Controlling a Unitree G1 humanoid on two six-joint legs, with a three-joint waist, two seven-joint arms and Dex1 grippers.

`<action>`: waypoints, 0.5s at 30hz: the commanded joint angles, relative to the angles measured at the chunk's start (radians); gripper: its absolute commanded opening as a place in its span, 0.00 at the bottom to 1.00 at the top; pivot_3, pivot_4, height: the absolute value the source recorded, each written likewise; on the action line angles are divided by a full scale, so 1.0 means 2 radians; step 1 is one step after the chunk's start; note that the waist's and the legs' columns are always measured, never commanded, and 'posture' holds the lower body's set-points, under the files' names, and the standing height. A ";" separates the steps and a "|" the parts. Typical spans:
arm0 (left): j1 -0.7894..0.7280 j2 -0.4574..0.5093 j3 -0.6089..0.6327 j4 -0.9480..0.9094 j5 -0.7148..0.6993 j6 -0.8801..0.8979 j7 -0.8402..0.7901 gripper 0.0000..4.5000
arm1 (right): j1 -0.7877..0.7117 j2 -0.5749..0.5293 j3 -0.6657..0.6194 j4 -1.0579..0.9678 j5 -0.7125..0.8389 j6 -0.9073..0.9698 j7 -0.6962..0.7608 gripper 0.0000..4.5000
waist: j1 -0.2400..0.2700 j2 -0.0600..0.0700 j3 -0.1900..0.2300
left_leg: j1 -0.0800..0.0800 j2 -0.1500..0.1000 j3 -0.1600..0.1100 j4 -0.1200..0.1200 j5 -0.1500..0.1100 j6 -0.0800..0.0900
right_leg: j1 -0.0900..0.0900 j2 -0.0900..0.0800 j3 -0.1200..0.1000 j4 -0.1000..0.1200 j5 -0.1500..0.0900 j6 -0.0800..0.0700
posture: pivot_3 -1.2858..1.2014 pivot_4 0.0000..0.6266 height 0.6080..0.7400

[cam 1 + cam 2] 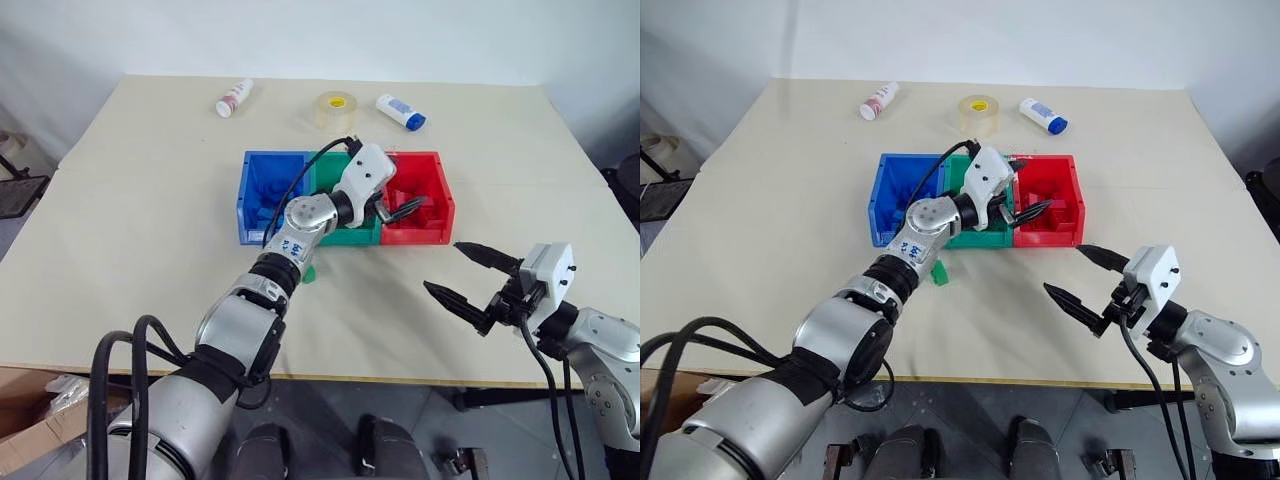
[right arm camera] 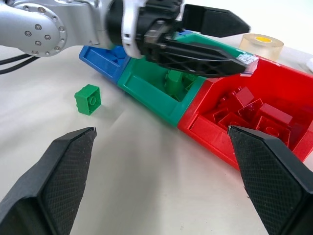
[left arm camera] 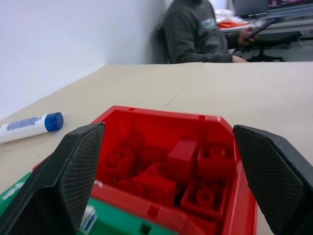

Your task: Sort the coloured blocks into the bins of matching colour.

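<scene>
A lone green block (image 2: 87, 99) lies on the table just in front of the green bin (image 1: 962, 237), the middle of three, with the blue bin (image 1: 886, 205) to its left. The left gripper (image 1: 1028, 211) hangs wide open and empty over the red bin (image 1: 1070, 205) at the green bin's right, above red blocks (image 3: 183, 174); drawing back, its arm could knock the block away. The right gripper (image 1: 466, 274), wide open and empty, waits well right of the green bin
</scene>
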 commanded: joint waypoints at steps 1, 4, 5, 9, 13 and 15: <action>0.033 0.021 0.006 -0.067 -0.019 -0.001 -0.060 0.99 | -0.015 -0.008 -0.001 0.001 0.010 -0.001 0.012 1.00 | 0.000 0.000 0.000 | 0.000 0.000 0.000 0.000 0.000 0.000 | 0.000 0.000 0.000 0.000 0.000 0.000 | 0.52 0.24 1.00; 0.102 0.071 0.007 -0.177 -0.037 0.046 -0.108 0.99 | -0.043 -0.015 0.012 0.029 0.008 -0.002 0.036 1.00 | -0.004 0.000 0.000 | 0.000 0.000 0.000 0.000 0.000 0.000 | 0.000 0.000 0.000 0.001 0.000 0.000 | 0.52 0.24 1.00; 0.126 0.089 0.007 -0.217 -0.042 0.066 -0.120 0.99 | -0.052 -0.016 0.016 0.038 0.008 -0.003 0.046 1.00 | -0.007 0.000 0.000 | 0.000 0.000 0.000 0.000 0.000 0.000 | 0.000 0.000 0.000 0.001 0.000 0.000 | 0.52 0.24 1.00; 0.234 0.166 0.016 -0.396 -0.074 0.159 -0.155 0.99 | -0.089 -0.022 0.035 0.079 0.007 -0.006 0.086 1.00 | -0.011 0.000 0.000 | 0.000 0.000 -0.001 0.000 0.000 0.000 | -0.001 0.000 0.000 0.003 0.000 0.000 | 0.52 0.24 1.00; 0.339 0.239 0.048 -0.546 -0.118 0.252 -0.165 0.99 | -0.111 -0.036 0.058 0.117 -0.003 -0.010 0.135 1.00 | -0.011 0.000 0.000 | 0.000 0.000 -0.001 0.000 0.000 0.000 | -0.001 0.000 0.001 0.004 0.000 0.000 | 0.52 0.24 1.00; 0.391 0.277 0.071 -0.596 -0.138 0.286 -0.172 0.99 | -0.122 -0.042 0.069 0.138 -0.012 -0.016 0.154 1.00 | -0.011 0.000 0.000 | 0.001 0.000 -0.001 0.000 0.000 0.000 | -0.001 0.000 0.001 0.004 0.000 0.000 | 0.52 0.24 1.00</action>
